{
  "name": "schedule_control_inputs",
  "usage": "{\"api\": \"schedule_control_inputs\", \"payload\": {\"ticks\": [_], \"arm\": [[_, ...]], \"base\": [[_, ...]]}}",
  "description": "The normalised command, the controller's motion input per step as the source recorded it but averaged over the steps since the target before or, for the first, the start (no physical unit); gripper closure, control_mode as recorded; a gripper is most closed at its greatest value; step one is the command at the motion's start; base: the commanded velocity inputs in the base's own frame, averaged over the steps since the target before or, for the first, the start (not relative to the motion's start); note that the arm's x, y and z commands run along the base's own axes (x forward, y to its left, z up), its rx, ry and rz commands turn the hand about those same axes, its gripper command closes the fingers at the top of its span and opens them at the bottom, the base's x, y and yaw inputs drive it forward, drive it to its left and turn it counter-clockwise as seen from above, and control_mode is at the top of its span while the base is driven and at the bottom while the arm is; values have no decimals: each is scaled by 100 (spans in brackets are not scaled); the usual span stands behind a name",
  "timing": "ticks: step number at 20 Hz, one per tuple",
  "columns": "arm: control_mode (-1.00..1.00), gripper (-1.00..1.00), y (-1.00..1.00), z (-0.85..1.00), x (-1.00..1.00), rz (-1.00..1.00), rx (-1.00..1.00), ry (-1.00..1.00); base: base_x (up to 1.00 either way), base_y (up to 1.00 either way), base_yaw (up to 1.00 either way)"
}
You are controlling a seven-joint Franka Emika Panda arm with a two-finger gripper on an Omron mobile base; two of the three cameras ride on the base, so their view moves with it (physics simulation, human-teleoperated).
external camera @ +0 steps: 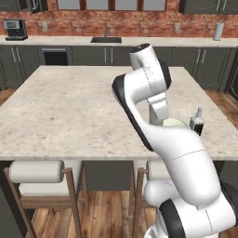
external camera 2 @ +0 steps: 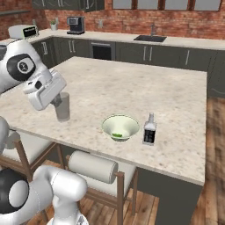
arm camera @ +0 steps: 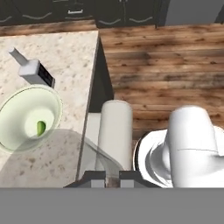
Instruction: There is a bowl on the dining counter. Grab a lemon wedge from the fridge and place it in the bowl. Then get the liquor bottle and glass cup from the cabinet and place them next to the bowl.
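My gripper [external camera 2: 56, 102] is shut on the rim of the glass cup [external camera 2: 63, 107], a greyish translucent tumbler held upright over the near left part of the dining counter [external camera 2: 132, 83]. To its right sits the pale green bowl [external camera 2: 120, 126] with the lemon wedge [external camera 2: 117, 135] inside. The liquor bottle [external camera 2: 150, 130] stands just right of the bowl. In the hand view my gripper [arm camera: 107, 177] pinches the glass cup [arm camera: 65, 157], with the bowl [arm camera: 28, 118], the lemon wedge [arm camera: 40, 128] and the liquor bottle [arm camera: 35, 72] beyond it. My arm hides part of the bowl [external camera: 174, 123]; the liquor bottle [external camera: 197, 123] stands beside it.
Padded wooden stools [external camera 2: 92, 167] [external camera: 37, 172] line the counter's near edge, just below the cup. Wood floor lies beyond the counter's end [arm camera: 166, 65]. Against the brick wall run a long counter with a sink [external camera: 106, 40] and a coffee machine [external camera: 15, 29].
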Motion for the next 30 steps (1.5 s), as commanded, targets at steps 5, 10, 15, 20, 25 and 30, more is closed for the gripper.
{"api": "schedule_control_inputs", "payload": {"ticks": [5,10,15,20,25,30], "arm": [[-100,100,0,-58,62,-2,-2,0],[-100,100,-1,-50,41,1,-2,-1],[-100,100,-11,-48,53,5,-2,0],[-100,100,-15,-29,66,9,0,0],[-100,100,-2,-32,53,11,0,0],[-100,100,0,-30,40,7,0,0]], "base": [[0,0,0],[0,0,0],[0,0,0],[0,0,0],[0,0,0],[0,0,0]]}}
